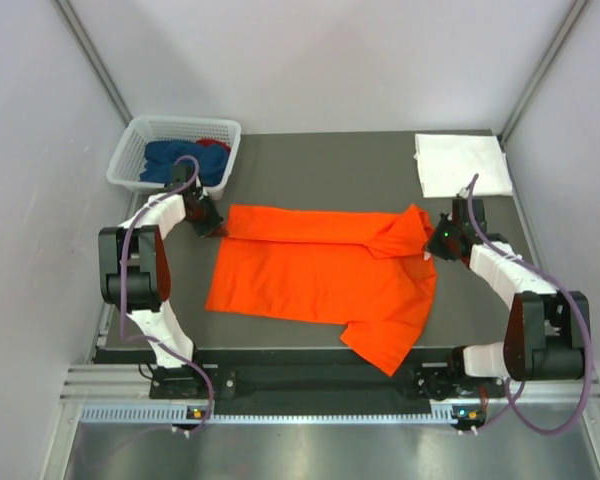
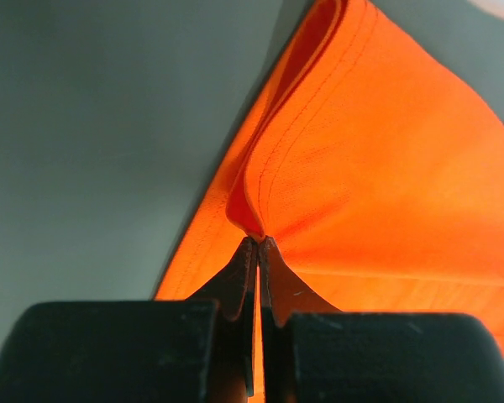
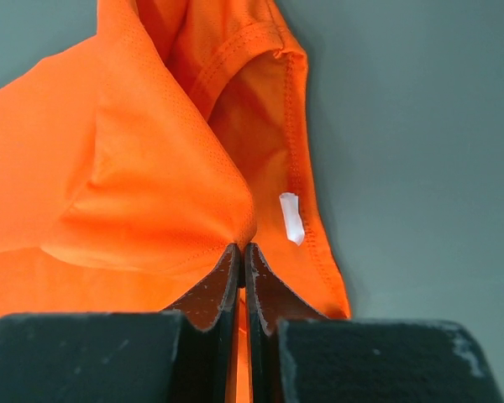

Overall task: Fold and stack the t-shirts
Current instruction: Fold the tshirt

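Inside orange t-shirt (image 3: 134, 168), white label (image 3: 291, 217)

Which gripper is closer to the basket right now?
Left. The left gripper, shut on the orange shirt, sits just in front of the basket. The right gripper, shut on the shirt's other end, is far right, near the white shirt.

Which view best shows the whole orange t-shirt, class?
The top external view: the orange t-shirt shows whole, spread out. The wrist views show only folds pinched in the left claw and right claw.
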